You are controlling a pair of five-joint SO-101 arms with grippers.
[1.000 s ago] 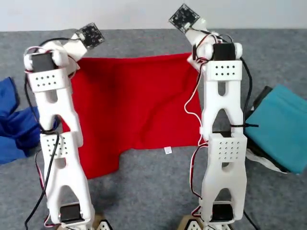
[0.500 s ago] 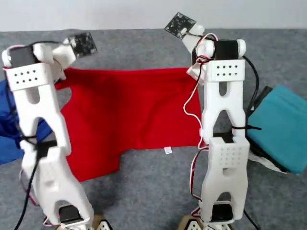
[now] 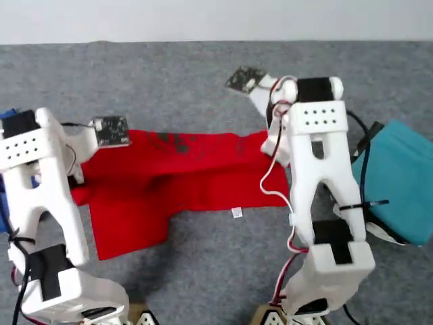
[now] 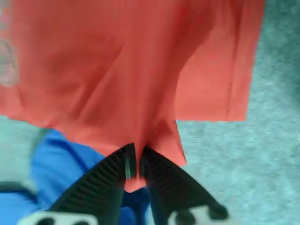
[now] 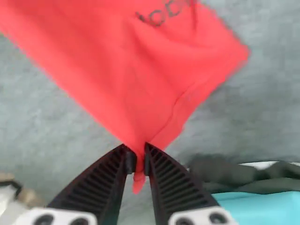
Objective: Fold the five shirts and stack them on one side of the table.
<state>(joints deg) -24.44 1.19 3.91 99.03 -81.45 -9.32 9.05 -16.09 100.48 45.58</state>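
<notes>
From above, the red shirt (image 3: pixel 183 183) lies on the grey table (image 3: pixel 203 74) between the arms with its far edge doubled over, and a teal shirt (image 3: pixel 406 176) sits beside the right arm. Left wrist: the left gripper (image 4: pixel 135 157) pinches the red shirt's edge. Right wrist: the right gripper (image 5: pixel 136 159) clamps its corner.

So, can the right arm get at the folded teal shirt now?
Probably not yet: its jaws grip a corner of the red fabric shirt. The folded teal fabric shirt lies uncovered beside that arm, so releasing should free it.
</notes>
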